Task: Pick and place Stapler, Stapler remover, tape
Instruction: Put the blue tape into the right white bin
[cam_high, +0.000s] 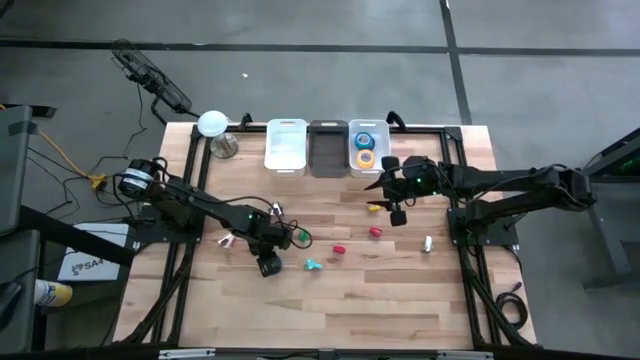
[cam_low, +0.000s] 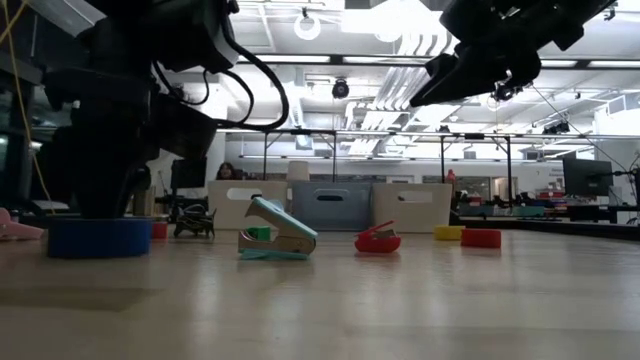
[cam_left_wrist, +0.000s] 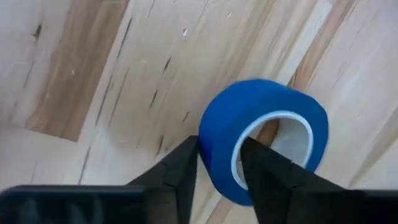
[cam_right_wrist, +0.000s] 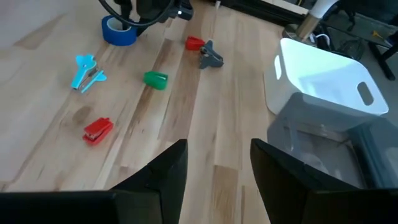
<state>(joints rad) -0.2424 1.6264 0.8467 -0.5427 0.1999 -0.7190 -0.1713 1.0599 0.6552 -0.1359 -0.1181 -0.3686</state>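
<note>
Overhead, the left gripper sits low on the counter, far nearer the blue tape than the right gripper. Left wrist: jaws straddle the roll's wall, one inside its hollow. Right wrist: jaws released, empty.

Blue tape roll flat on counter, left tool pinching its wall. 2 more rolls, blue and yellow, in clear bin. Teal stapler remover and red stapler mid-counter.
</note>
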